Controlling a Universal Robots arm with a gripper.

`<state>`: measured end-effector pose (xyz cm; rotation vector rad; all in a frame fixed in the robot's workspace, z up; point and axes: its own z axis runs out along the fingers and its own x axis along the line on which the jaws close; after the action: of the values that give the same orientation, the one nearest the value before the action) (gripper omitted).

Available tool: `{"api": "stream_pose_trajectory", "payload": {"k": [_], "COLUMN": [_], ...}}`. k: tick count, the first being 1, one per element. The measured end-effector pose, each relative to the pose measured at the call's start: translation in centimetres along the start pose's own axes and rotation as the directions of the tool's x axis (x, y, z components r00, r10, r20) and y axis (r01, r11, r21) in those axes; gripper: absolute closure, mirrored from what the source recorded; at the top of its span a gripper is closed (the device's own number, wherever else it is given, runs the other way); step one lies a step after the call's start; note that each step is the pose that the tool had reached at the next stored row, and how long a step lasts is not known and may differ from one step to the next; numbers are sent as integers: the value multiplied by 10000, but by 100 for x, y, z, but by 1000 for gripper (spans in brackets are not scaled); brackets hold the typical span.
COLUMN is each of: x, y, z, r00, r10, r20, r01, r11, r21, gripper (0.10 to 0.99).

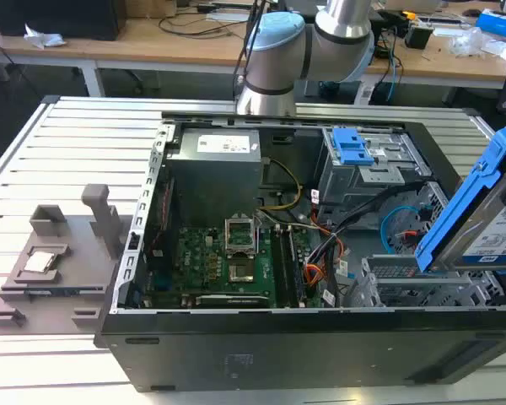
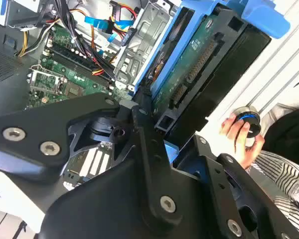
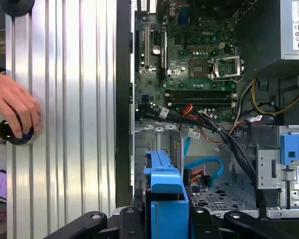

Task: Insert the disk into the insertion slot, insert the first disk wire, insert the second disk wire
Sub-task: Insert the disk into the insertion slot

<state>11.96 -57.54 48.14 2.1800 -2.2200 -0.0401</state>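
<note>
The disk (image 1: pixel 481 211), a hard drive in a bright blue caddy, hangs tilted above the open computer case at the exterior view's right edge. My gripper (image 2: pixel 162 129) is shut on it, with its black fingers (image 2: pixel 139 117) pressed on the caddy's sides. In the first wrist view the caddy's blue end (image 3: pixel 164 189) sits in my gripper (image 3: pixel 164 219). The insertion slot (image 1: pixel 422 287), a silver perforated cage, lies below the disk at the case's near right corner, and its perforated floor (image 3: pixel 219 191) is bare. Orange (image 1: pixel 333 249) and blue cables (image 1: pixel 396 224) lie loose beside the cage.
A taller grey cage with a blue latch (image 1: pixel 363 160) stands behind the slot. The power supply (image 1: pixel 215 164) and motherboard (image 1: pixel 223 261) take up the case's left part. A grey fixture (image 1: pixel 59 261) rests on the slatted table (image 1: pixel 67 152). A person's hand (image 3: pixel 15 117) rests on a round button.
</note>
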Motion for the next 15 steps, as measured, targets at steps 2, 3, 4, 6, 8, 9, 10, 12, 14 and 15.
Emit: {"api": "stream_pose_trajectory", "payload": {"k": [2, 3, 4, 6, 8, 9, 10, 12, 14, 15], "x": [0, 0, 0, 0, 0, 1, 1, 2, 3, 3], "y": [0, -1, -1, 0, 31, 62, 79, 127, 173, 200], "z": [0, 10, 27, 54, 76, 84, 88, 98, 108, 113], "r00": [10000, 10000, 10000, 10000, 10000, 10000, 10000, 10000, 10000, 10000], "r10": [0, 0, 0, 0, 0, 0, 1, 1, 0, 0], "r20": [0, 0, 0, 1, -1, 0, 1, 1, 1, 0], "r01": [0, 0, 0, 0, 0, 0, -1, -1, 0, 0], "r11": [10000, 10000, 10000, 10000, 10000, 10000, 10000, 10000, 10000, 10000], "r21": [0, 0, 0, 0, 0, 0, 0, 0, 1, 0], "gripper": [722, 722, 722, 722, 722, 722, 722, 722, 722, 722]}}
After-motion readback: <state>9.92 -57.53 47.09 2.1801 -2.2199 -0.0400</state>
